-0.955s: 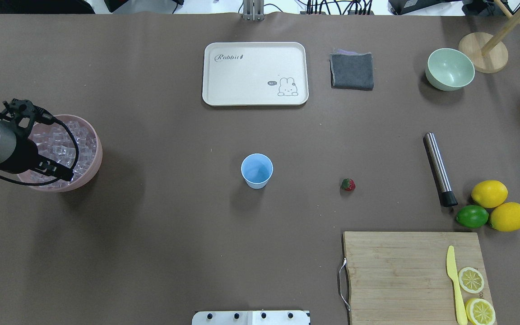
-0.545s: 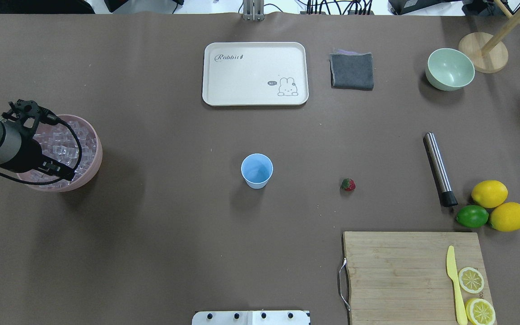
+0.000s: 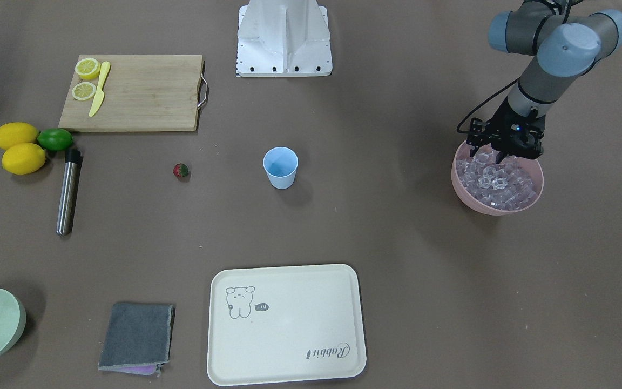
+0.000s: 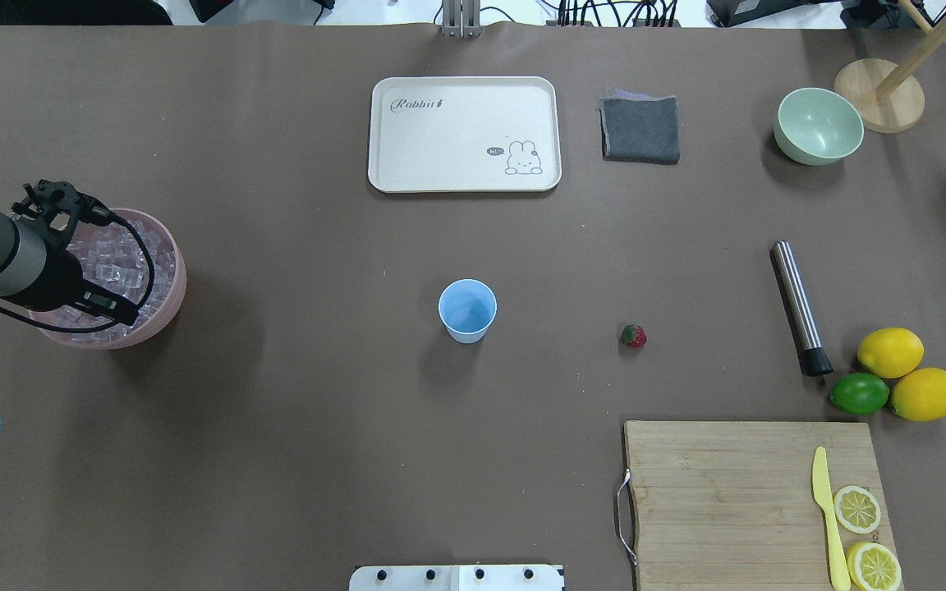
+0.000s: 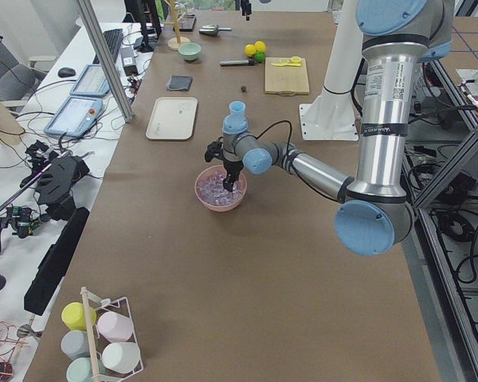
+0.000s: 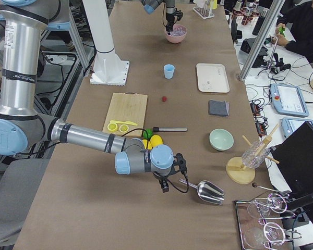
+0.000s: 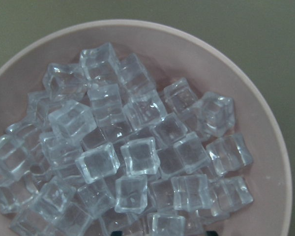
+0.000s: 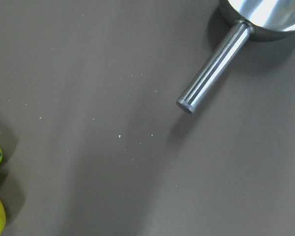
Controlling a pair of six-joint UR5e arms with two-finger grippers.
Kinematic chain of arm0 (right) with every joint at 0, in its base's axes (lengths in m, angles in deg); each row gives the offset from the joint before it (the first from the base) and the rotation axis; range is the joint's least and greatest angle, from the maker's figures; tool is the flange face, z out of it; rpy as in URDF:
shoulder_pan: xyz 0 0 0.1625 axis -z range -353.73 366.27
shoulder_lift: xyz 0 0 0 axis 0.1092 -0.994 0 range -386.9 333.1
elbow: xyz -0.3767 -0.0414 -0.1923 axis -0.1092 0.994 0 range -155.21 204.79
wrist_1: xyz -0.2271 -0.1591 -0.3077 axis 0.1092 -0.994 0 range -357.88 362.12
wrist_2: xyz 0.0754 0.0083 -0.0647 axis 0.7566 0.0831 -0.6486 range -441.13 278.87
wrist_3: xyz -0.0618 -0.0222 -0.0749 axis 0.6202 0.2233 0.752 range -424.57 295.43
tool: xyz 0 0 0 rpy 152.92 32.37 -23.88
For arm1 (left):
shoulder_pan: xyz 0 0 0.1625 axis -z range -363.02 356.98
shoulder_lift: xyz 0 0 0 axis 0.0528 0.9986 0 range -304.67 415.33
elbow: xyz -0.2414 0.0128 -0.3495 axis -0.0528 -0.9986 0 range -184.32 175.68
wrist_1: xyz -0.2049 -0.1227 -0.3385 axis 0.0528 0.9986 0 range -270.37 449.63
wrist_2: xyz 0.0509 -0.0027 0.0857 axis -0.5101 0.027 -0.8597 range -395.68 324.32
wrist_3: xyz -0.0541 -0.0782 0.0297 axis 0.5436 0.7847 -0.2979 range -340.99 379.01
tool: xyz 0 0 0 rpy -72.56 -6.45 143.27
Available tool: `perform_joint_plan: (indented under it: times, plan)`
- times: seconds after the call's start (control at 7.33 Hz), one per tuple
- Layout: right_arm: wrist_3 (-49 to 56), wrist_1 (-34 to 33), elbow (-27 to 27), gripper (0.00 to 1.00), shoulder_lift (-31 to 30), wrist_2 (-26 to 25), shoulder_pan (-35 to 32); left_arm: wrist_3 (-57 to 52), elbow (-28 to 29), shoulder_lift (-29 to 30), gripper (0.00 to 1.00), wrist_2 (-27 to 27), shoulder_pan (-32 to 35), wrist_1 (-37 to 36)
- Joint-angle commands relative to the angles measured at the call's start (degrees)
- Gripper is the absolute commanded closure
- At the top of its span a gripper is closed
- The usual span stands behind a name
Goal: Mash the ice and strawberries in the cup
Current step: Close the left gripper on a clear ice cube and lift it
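Overhead and front views look steeply down from opposite sides, sharing the surface (image 4: 276,410). Left wrist camera sits close over the pink bowl (image 7: 196,59); the right, seemingly low, sees a metal scoop (image 8: 216,69).

On the table (image 4: 276,410) a cream tray (image 4: 456,131) lies beside a folded grey cloth (image 4: 640,129) and a pale green bowl (image 4: 818,127). A steel rod (image 4: 798,305) lies near two lemons (image 4: 890,352) and a lime (image 4: 859,394), which are clustered together. The wooden board (image 4: 719,492) carries a yellow knife (image 4: 828,517) and two lemon halves (image 4: 856,509).
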Motion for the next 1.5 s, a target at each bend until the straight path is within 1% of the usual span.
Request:
perform_joint_plan:
  times: [0.0,0.14,0.27,0.41,0.55,0.68,0.82,0.95,1.09,1.23,1.36]
  plan:
    - [0.0,0.0,-0.2,0.00,-0.1,0.1,0.0,0.2,0.2,0.2,0.42,0.0,0.0,0.0]
    - [0.0,0.0,-0.2,0.00,-0.1,0.1,0.0,0.3,0.2,0.2,0.61,0.0,0.0,0.0]
    - [0.0,0.0,-0.3,0.00,-0.1,0.2,0.0,0.4,0.2,0.2,0.75,-0.1,0.0,-0.1]
    - [0.0,0.0,-0.4,0.00,-0.2,0.2,0.0,0.5,0.2,0.2,0.93,0.0,0.0,-0.1]
    - [-0.1,0.0,-0.4,0.00,-0.2,0.2,0.0,0.5,0.1,0.2,1.00,0.1,0.0,-0.1]
    - [-0.1,0.0,-0.5,0.00,-0.2,0.2,0.0,0.4,-1.0,0.2,1.00,0.6,0.7,-0.3]
    - [-0.1,0.0,-0.7,0.00,-0.2,0.2,0.0,0.2,-3.7,0.1,1.00,1.7,2.7,-1.3]
    - [-0.1,0.0,-0.9,0.00,-0.2,0.2,0.0,0.0,-5.2,0.3,1.00,5.6,5.8,-2.4]
    - [-0.3,0.0,-1.4,0.00,0.0,0.2,0.0,0.1,-5.6,2.8,1.00,9.3,8.1,-4.8]
    - [-0.6,0.0,-2.4,0.00,0.3,0.3,0.0,0.8,-6.0,7.5,1.00,9.5,8.4,-9.0]
    - [-2.9,0.1,-3.2,0.00,0.9,0.8,0.0,7.6,-6.1,14.1,1.00,9.3,7.7,-14.4]
